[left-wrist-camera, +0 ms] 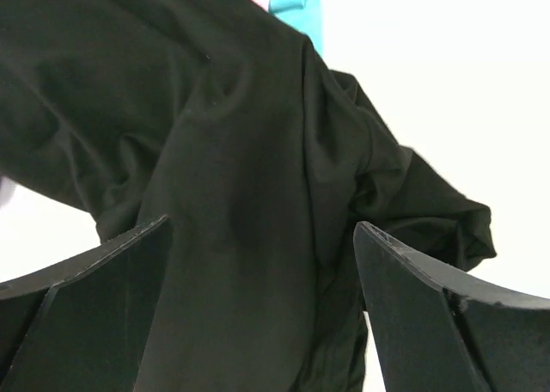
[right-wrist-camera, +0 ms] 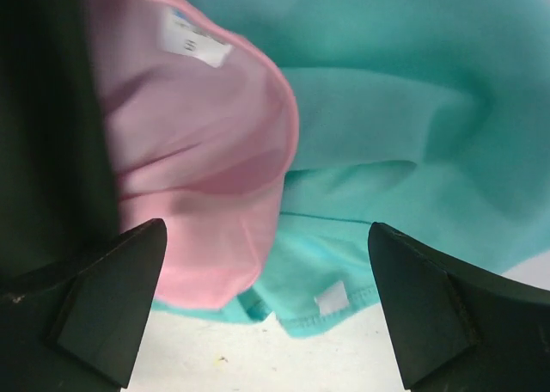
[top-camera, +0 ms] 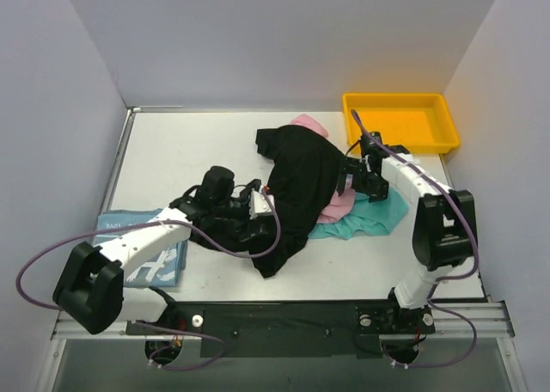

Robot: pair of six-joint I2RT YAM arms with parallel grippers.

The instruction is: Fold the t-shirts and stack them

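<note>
- Top external view: the black shirt (top-camera: 296, 181) lies crumpled in the middle of the table (top-camera: 180, 151). Its long axis runs from far centre towards the near left, and it partly covers the pink shirt (top-camera: 339, 205) and teal shirt (top-camera: 374, 218).
- Left jaws: wide open and holding nothing, at the black shirt's near-left edge, with its cloth just ahead.
- Right jaws: wide open and empty, over pink and teal cloth, just beside the black shirt's right edge.
- Blue shirt (top-camera: 159, 267): near left, apart.
- The two sets of jaws flank the black shirt across its long axis, and the left looks nearer to it.
</note>
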